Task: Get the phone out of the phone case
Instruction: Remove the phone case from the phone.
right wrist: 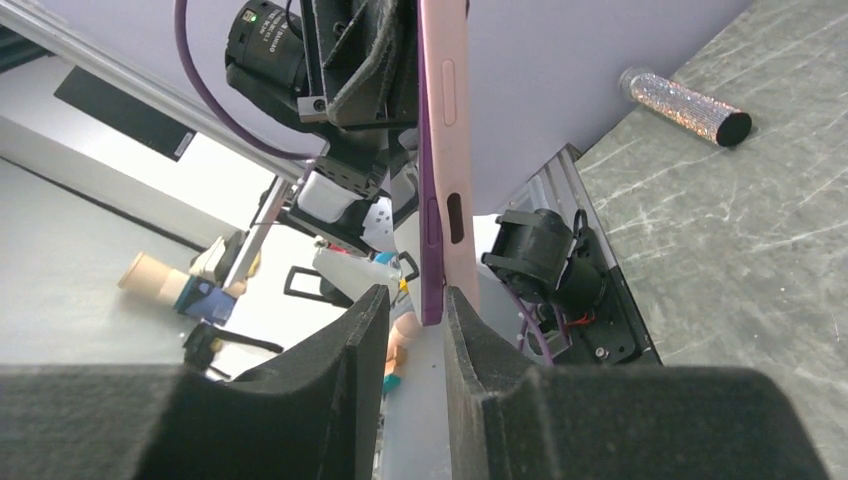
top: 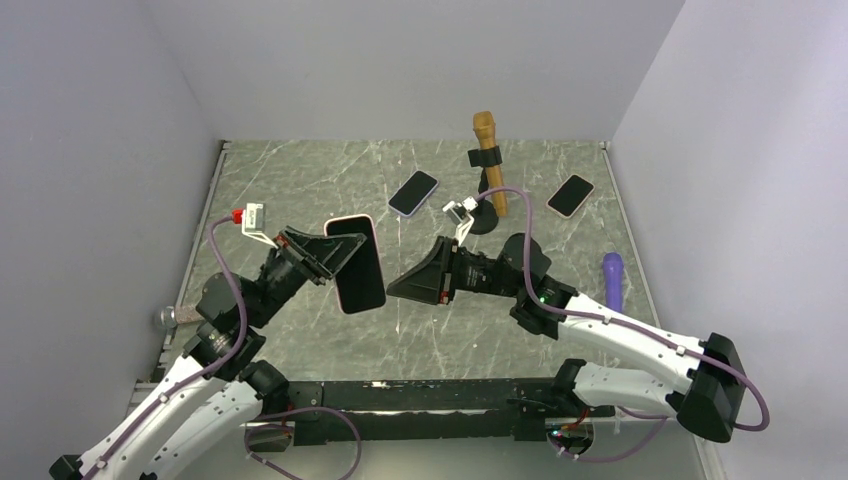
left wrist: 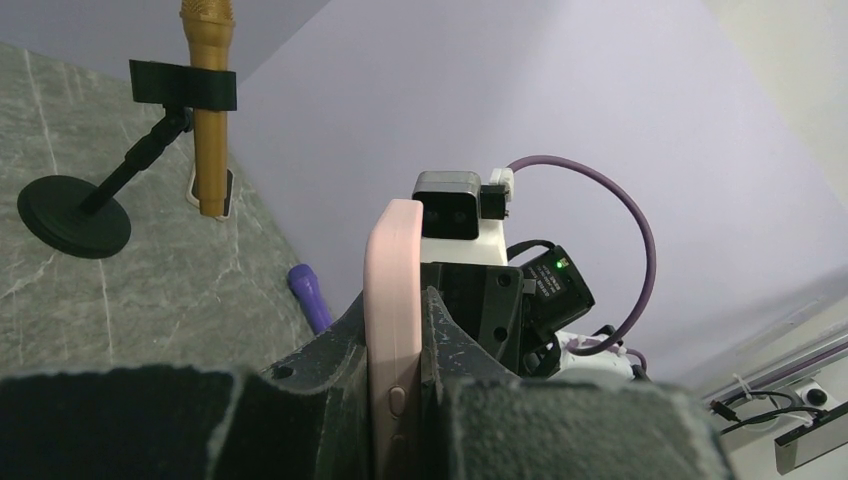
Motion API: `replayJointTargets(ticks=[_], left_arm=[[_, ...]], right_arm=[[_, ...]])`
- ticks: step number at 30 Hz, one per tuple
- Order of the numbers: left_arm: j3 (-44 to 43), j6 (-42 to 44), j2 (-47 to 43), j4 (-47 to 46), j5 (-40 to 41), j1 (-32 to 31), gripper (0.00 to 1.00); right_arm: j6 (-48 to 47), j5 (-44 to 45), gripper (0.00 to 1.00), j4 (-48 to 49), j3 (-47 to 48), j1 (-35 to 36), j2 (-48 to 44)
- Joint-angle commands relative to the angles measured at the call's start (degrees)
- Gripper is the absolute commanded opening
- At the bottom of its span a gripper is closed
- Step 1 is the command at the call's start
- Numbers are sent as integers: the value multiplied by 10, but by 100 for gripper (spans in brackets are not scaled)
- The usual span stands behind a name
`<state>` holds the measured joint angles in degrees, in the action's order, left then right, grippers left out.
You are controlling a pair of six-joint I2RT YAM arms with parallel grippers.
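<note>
The phone [top: 360, 272], dark screen up, sits in a pink phone case [top: 350, 218] held above the table's middle. My left gripper [top: 335, 252] is shut on the case's left edge; in the left wrist view the pink case [left wrist: 393, 300] stands on edge, pinched between the jaws of that gripper [left wrist: 395, 300]. In the right wrist view the purple phone edge [right wrist: 428, 200] shows beside the pink case [right wrist: 462, 180]. My right gripper [right wrist: 417, 295] is open narrowly around the phone's lower corner, which touches one finger [right wrist: 470, 340]. From above, the right gripper [top: 392, 287] is at the phone's right edge.
Two other phones [top: 413, 192] [top: 570, 195] lie at the back of the marble table. A gold microphone [top: 488, 160] on a black stand rises between them. A purple cylinder [top: 612, 278] lies at the right edge, a glittery one [right wrist: 685, 100] at the left edge.
</note>
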<state>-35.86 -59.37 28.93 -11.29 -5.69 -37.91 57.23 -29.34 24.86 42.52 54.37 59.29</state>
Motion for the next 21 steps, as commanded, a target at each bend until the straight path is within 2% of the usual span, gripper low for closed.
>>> replayJointTargets(ticks=[1,13,21], left_arm=[[-16,-15,7,-69,-7,-1,0],[4,-52,36,-123,-33,-1,0],[30,-91,67,-177,-80,-1,0]], right_arm=[[8,-12,29,50,1,4,10],[14,-20,29,86,5,11,61],[49,-19,32,154,11,10,93]])
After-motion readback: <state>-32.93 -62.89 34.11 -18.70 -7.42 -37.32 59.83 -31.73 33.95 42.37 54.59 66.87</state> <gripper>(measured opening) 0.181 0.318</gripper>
